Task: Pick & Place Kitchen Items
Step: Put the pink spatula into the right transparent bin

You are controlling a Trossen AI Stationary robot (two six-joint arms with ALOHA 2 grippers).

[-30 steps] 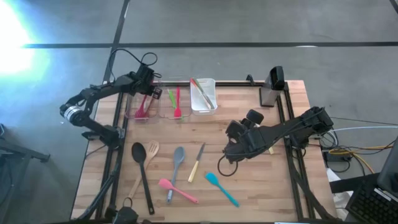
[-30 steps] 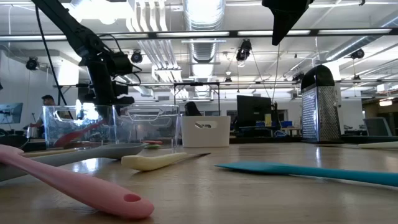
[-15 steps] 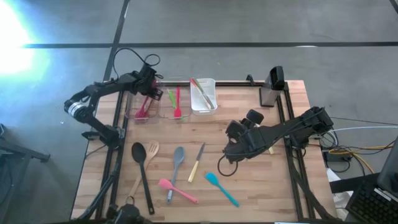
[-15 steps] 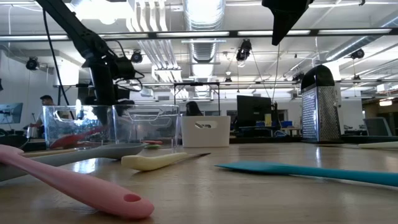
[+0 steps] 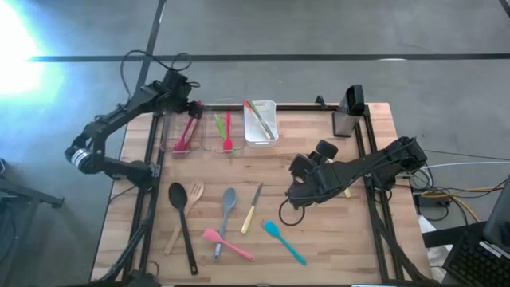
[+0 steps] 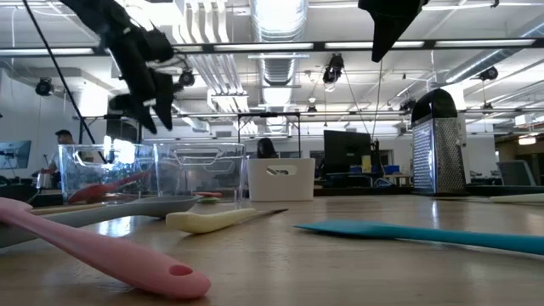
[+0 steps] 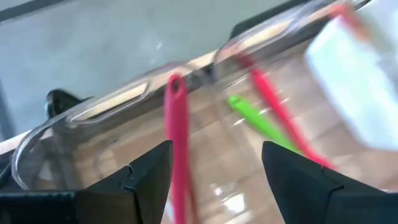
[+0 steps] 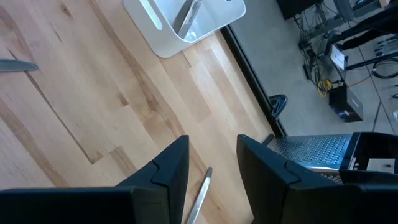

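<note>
Red, the spatula (image 5: 185, 131) lies in the clear bin (image 5: 164, 141), handle toward the table's far edge, directly below the left gripper (image 5: 187, 106), whose fingers stand wide apart and empty. Nearer than that bin, the black spoon (image 5: 181, 209), wooden spoon and grey spoon lie roughly lengthwise, the pink spatula more crosswise. The right gripper (image 5: 296, 191), partly parted and empty, hovers nearer the teal spatula (image 5: 284, 241).
</note>
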